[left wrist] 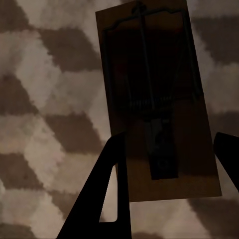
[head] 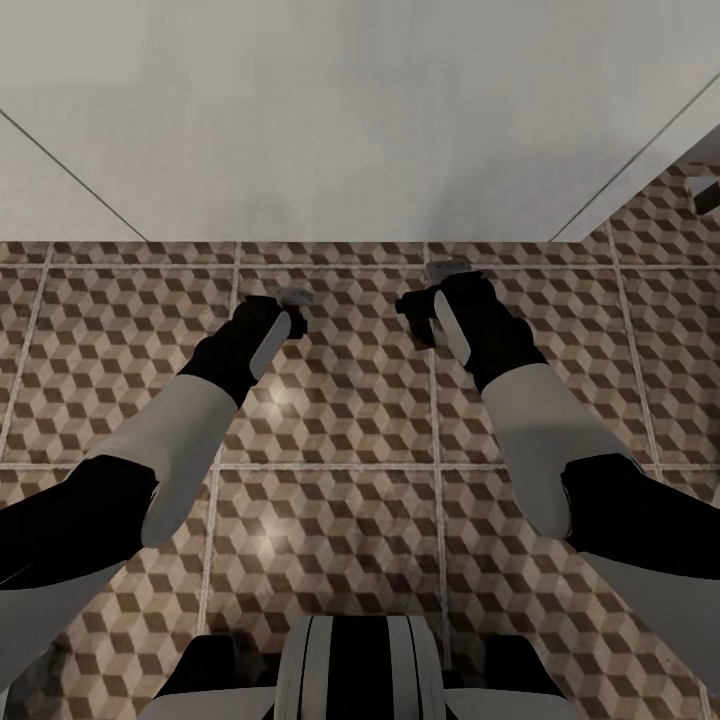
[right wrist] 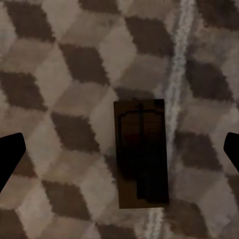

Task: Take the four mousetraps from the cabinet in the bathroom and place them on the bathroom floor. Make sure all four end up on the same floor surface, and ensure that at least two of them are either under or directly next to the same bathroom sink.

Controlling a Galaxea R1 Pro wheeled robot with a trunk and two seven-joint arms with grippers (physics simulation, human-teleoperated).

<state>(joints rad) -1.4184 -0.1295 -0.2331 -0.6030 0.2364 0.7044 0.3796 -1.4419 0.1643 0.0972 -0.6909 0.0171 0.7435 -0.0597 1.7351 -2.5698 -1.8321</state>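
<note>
Seen from the left wrist, a tan wooden mousetrap [left wrist: 159, 74] with dark wire parts sits close between my left gripper's [left wrist: 169, 144] two dark fingers [left wrist: 107, 189], which press on its long edges, above the cube-patterned bathroom floor [left wrist: 45, 99]. In the right wrist view a second mousetrap [right wrist: 142, 164] lies flat on the bathroom floor [right wrist: 59, 64] beside a pale grout line. My right gripper [right wrist: 124, 144] hangs open over it, its fingertips [right wrist: 10, 152] far apart at the frame's sides. From the head, both grippers, left [head: 290, 308] and right [head: 432, 295], reach down and forward over the tiles [head: 340, 400].
A broad white surface [head: 350, 120] rises at the far edge of the tiles, just beyond both grippers; I cannot tell what it belongs to. A small dark object [head: 705, 192] sits at the far right. Open tiled floor spreads between and behind the arms.
</note>
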